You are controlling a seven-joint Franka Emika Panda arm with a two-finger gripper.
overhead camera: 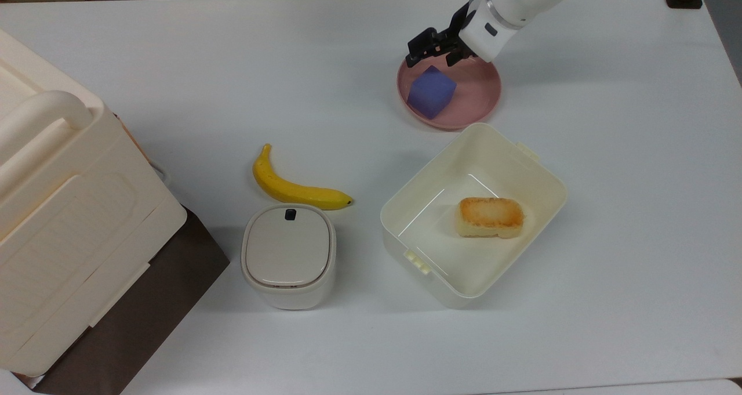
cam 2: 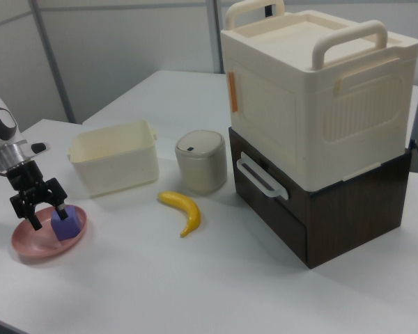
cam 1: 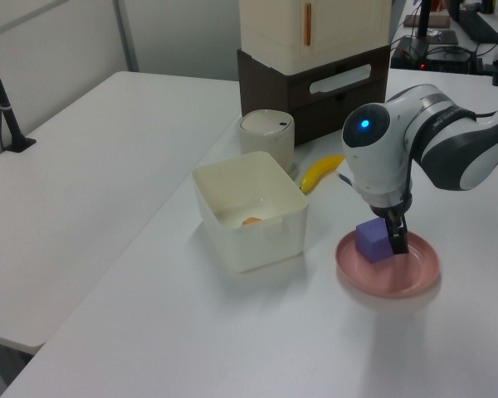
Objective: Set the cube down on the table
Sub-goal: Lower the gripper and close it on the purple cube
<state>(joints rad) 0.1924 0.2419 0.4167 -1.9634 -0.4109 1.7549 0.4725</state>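
Cube (overhead camera: 430, 91) sits on pink plate (overhead camera: 478, 96), toward the top view's left side of the dish, one corner turned toward open cream box (overhead camera: 545, 177). Table (overhead camera: 608, 151) is where it has to end up; not there yet. My gripper (overhead camera: 436, 49) is low over the plate's far rim, fingers spread w/ a gap between them, holding nothing. In the right view (cam 2: 43, 204) the fingers reach down to about cube height, one finger at its top edge, the other off to the side.

Handling est.: small, matte, plain flat faces, looks light and rigid, prob. not slippery. Best hold = two opposite side faces, mid-height. Block is rotated vs. my fingers, so wrist may need turning first. Plate could slide if nudged.
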